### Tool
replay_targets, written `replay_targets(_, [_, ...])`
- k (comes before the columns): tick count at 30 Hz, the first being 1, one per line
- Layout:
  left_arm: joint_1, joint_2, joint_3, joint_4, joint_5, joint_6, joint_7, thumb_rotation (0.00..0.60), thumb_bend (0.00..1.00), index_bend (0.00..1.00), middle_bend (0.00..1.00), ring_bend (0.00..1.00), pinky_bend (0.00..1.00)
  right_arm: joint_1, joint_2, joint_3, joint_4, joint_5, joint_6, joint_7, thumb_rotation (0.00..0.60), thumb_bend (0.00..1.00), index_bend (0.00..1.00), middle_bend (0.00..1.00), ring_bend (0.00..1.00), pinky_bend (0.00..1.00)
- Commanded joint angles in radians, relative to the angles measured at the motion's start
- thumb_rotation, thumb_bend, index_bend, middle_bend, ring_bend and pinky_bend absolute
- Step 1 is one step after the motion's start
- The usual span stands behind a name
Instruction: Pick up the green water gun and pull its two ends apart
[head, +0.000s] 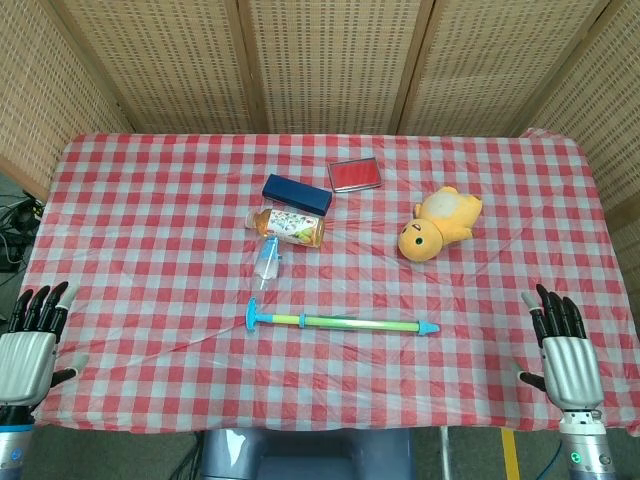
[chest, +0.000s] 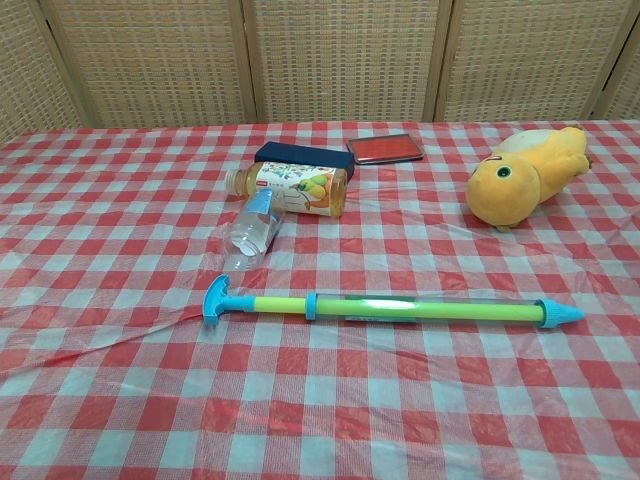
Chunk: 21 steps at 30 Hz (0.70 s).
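Hands idle: left robot hand (head: 28, 352) and right robot hand (head: 565, 352) hover spread and empty at the desk's (head: 150, 200) near corners, flanking the green water gun (head: 340, 322), which lies lengthwise well in from the near edge, ungrasped.

Staged test room, wicker screens (head: 330, 60), checkered tablecloth (head: 150, 200)

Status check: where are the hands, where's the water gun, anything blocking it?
Left hand and right hand open at table edge, holding nothing. Green water gun flat on cloth, untouched. Clear bottle just behind its handle end; approach unobstructed.
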Motion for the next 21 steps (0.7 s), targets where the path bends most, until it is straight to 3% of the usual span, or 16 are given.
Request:
replay_targets(1, [0.001,0.001,0.000,-0.001,0.001,0.002,0.001,0.600,0.00,0.00,0.00,0.00,0.00,0.000,0.000,-0.003,-0.001,-0.002,-0.001,0.000,0.600,0.10,0.00,0.00,0.00,0.00])
replay_targets(21, [0.001,0.003,0.005,-0.012,0.014,0.005,0.003,0.600,0.00,0.00,0.00,0.00,0.00,-0.003,0.007,-0.007,-0.007,-0.010,0.002,0.006,0.600,0.10,0.00,0.00,0.00,0.00])
